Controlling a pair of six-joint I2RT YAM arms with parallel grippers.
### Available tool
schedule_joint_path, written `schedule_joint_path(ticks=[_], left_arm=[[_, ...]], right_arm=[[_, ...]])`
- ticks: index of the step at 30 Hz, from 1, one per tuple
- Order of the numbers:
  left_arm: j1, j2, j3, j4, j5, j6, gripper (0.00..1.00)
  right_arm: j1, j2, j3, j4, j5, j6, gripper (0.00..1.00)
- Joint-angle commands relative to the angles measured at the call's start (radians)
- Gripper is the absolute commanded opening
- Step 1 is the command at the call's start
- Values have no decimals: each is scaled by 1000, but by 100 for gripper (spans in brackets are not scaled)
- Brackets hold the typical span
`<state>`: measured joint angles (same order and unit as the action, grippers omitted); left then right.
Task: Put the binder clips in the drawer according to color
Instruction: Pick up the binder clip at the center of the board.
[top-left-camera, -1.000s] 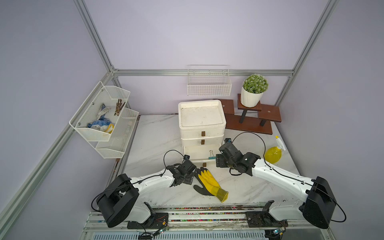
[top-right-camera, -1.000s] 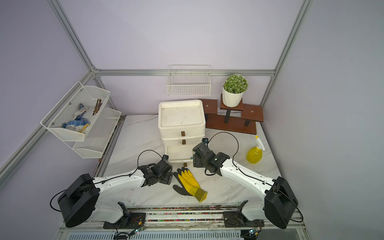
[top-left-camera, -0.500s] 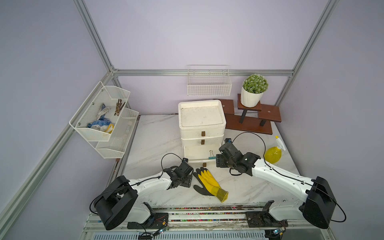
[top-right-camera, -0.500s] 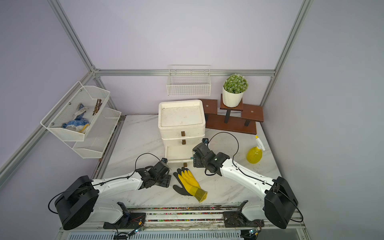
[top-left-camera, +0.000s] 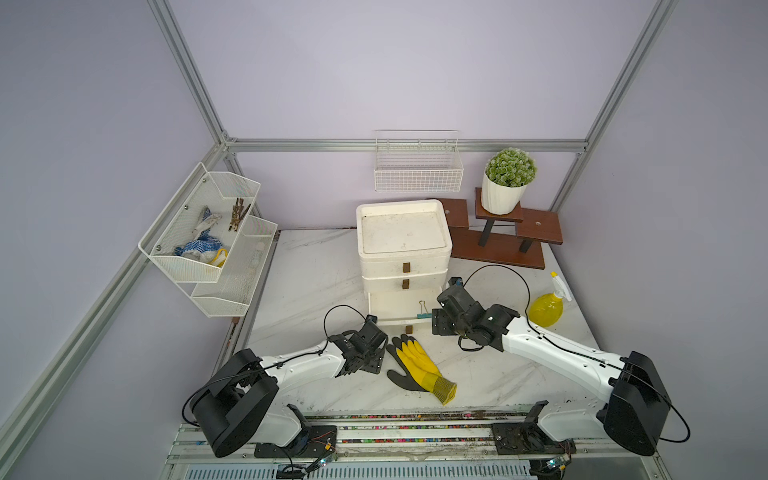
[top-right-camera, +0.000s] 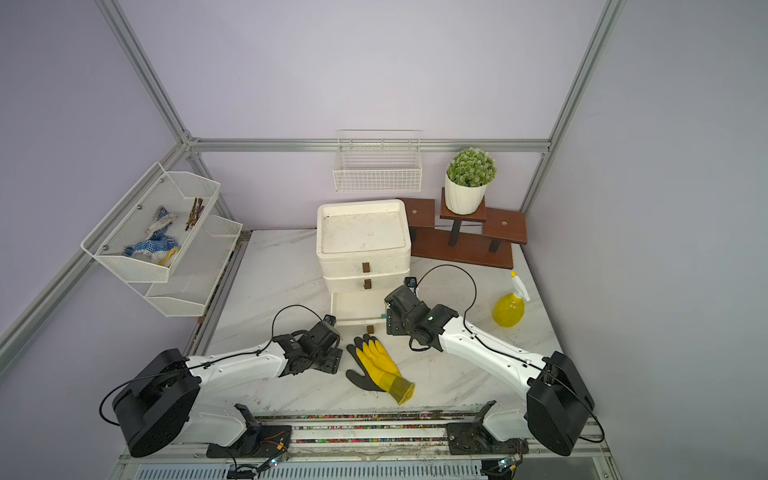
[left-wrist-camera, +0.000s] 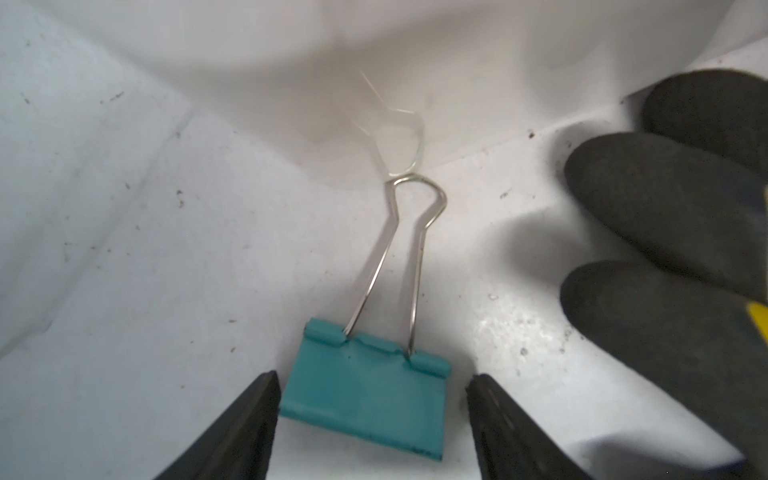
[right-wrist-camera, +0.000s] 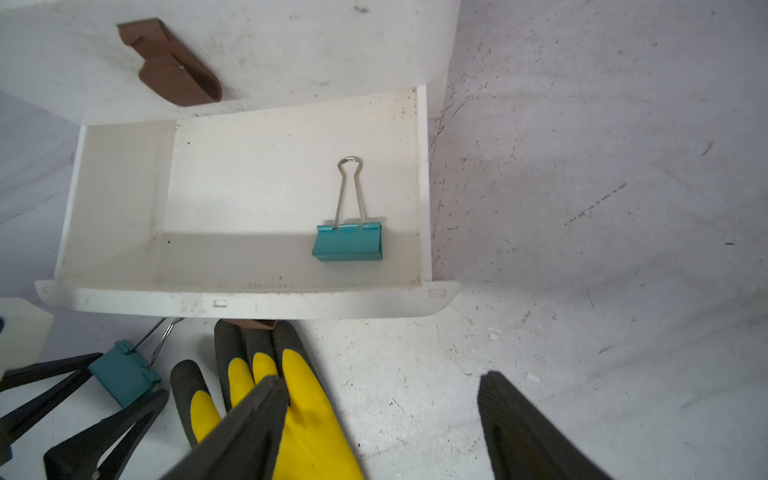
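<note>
The drawer (top-left-camera: 386, 266) is a white three-tier unit, and its bottom drawer (right-wrist-camera: 249, 299) is pulled open. One teal binder clip (right-wrist-camera: 348, 245) lies flat inside it, also seen in a top view (top-left-camera: 423, 314). A second teal binder clip (left-wrist-camera: 365, 399) lies on the table in front of the drawer. My left gripper (left-wrist-camera: 372, 376) is open and straddles it: one finger touches its side, the other stands a little off. In both top views the left gripper (top-left-camera: 365, 361) hides this clip. My right gripper (right-wrist-camera: 382, 377) hangs open and empty over the table before the drawer's right corner (top-left-camera: 442, 322).
A yellow-and-black glove (top-left-camera: 419, 370) lies between the two grippers, close beside the clip on the table. A yellow spray bottle (top-left-camera: 546, 309) stands at the right. A potted plant (top-left-camera: 505, 191) on a wooden stand (top-left-camera: 498, 245) is at the back right. White wire baskets (top-left-camera: 208, 232) hang at the left.
My left gripper has slid a little toward the front left along the table. The right arm has not moved.
</note>
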<state>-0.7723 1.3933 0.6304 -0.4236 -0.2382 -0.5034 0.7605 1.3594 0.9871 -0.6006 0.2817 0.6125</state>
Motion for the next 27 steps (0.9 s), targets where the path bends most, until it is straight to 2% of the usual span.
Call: schedule_joint_path(ticks=[1, 6, 11, 15, 19, 23, 27], left_arm=[[4, 11, 21, 17, -9, 26, 72], [5, -2, 22, 8, 8, 8, 52], [-12, -53, 29, -28, -4, -21, 41], [-68, -137, 53, -115, -39, -102, 40], [-137, -280, 64, -177, -37, -228, 39], [-160, -406, 126, -182, -71, -339, 38], [-159, -365, 222, -112, -156, -356, 37]], right_arm=[[4, -11, -11, -14, 10, 11, 79], [4, -10, -11, -12, 15, 15, 79], [3, -26, -8, -13, 25, 24, 79], [3, -48, -5, -27, 48, 29, 79], [3, -76, -8, -32, 63, 34, 79], [3, -94, -8, -39, 77, 39, 79], [3, -108, -14, -40, 89, 41, 79]])
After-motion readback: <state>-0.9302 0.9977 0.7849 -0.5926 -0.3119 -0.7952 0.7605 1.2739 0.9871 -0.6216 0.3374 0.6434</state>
